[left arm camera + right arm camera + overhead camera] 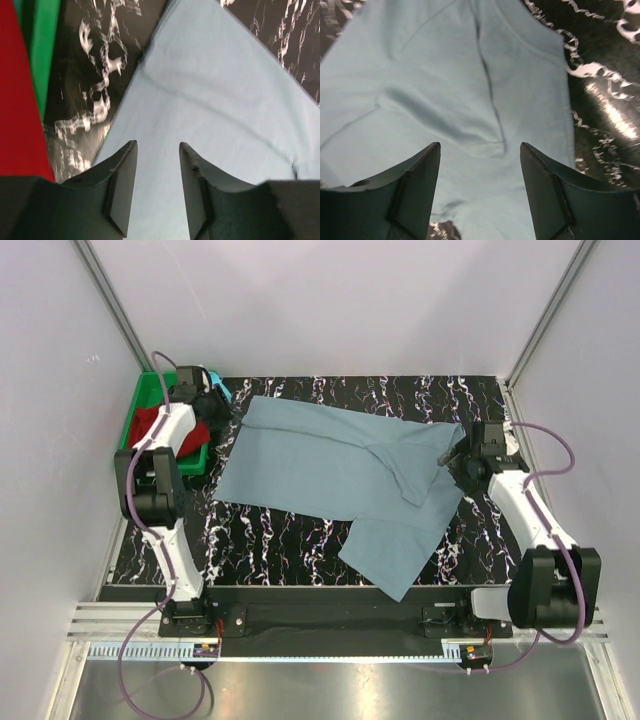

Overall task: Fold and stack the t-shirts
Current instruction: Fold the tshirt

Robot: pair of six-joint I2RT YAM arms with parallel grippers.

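As you had it, the left end effector [157,146] was released: jaws parted, nothing gripped, poised over the far-left margin of the grey-blue t-shirt [320,460], just beside bare counter [270,540]. Right end effector [480,146]: jaws spread wider, likewise empty, above a seam and a doubled flap at the shirt's right end.

Hazards, as judged:
- A pinch by your right end effector on that flap might have caught one layer only, dragging the fold crooked.
- A pull toward you might have slid the near-right portion off the counter's front edge.
- Your left end effector, so near the green tray [140,400], might have snagged the tray wall or its contents on a sweep.

Grey-blue t-shirt: spread on the counter between your two arms, mostly flat, not yet folded. Its long axis ran on a diagonal from far left to near right. Which end carried the collar could not be told.

Red t-shirt [150,425]: bundled in the tray at far left, beneath your left arm.

Turquoise t-shirt [222,390]: only a sliver showed behind the left wrist.
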